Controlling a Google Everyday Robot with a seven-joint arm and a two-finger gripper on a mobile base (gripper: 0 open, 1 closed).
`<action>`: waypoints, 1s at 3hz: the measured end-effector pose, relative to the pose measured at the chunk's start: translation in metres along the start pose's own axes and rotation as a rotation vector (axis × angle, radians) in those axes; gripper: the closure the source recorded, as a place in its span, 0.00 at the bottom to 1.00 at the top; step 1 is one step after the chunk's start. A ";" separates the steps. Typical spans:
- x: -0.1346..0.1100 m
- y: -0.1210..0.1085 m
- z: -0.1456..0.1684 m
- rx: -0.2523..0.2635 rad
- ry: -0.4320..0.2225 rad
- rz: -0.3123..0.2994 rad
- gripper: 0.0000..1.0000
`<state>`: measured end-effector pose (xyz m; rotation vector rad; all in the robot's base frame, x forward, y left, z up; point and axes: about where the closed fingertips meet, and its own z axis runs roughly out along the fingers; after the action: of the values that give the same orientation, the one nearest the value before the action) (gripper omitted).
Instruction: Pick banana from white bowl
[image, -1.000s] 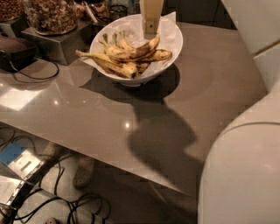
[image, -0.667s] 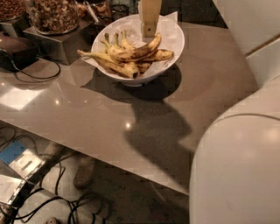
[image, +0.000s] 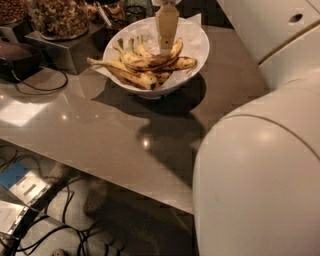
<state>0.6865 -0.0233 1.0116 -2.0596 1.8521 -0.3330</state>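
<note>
The end effector (image: 167, 49) hangs upright in the white bowl (image: 199, 47), its tip at or just above the banana (image: 145, 62), which lies curved across the heap, near the far edge of the counter (image: 100, 125); whether it is wide or narrow I cannot tell. Best to straddle the plump middle, close gently and lift straight up, so neighbours stay put. Against a second ago it sits lower, nearer the fruit
</note>
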 end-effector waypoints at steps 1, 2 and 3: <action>-0.002 -0.001 0.017 -0.027 0.014 -0.009 0.44; -0.007 0.001 0.033 -0.055 0.024 -0.029 0.60; -0.013 0.007 0.047 -0.086 0.028 -0.054 0.58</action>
<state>0.6976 -0.0065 0.9667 -2.1751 1.8600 -0.3022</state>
